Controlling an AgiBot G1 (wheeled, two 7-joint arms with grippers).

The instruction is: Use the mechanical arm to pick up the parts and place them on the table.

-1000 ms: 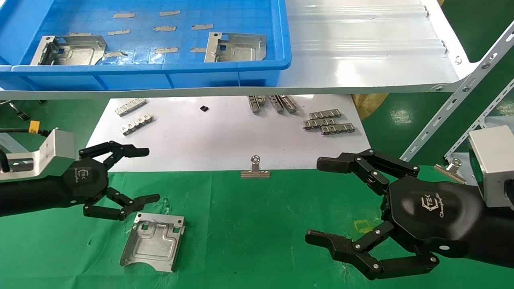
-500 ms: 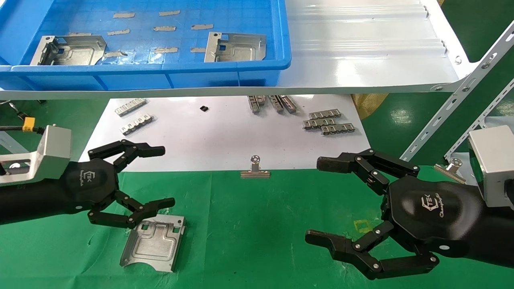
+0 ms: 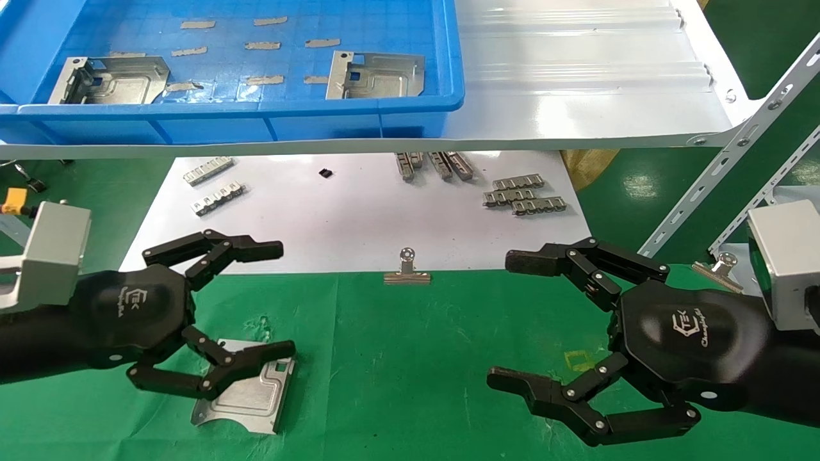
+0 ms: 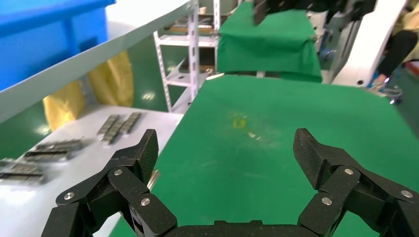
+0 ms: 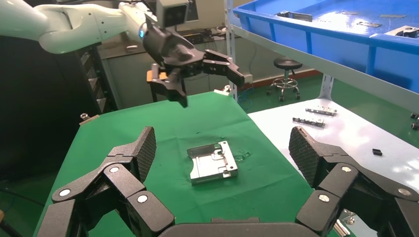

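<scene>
One silver part (image 3: 246, 394) lies flat on the green table (image 3: 410, 358); it also shows in the right wrist view (image 5: 213, 162). Two more parts (image 3: 112, 80) (image 3: 375, 75) lie in the blue bin (image 3: 256, 105). My left gripper (image 3: 287, 299) is open and empty. Its lower finger overlaps the near part's top edge in the head view. In the right wrist view the left gripper (image 5: 212, 89) hangs well above the cloth. The left wrist view shows its gripper (image 4: 227, 150) open over bare green cloth. My right gripper (image 3: 506, 320) (image 5: 223, 145) is open and empty at the right.
The bin stands on a glossy white shelf (image 3: 576, 96) above a white sheet (image 3: 359, 218) with ridged grey strips (image 3: 525, 195). A binder clip (image 3: 407, 272) sits at the sheet's front edge, another (image 3: 721, 266) at the right. A slanted shelf bracket (image 3: 724, 166) stands at the right.
My left gripper has moved up and to the right, staying open; its lower finger now overlaps the part on the cloth. The part and the right arm have not moved.
</scene>
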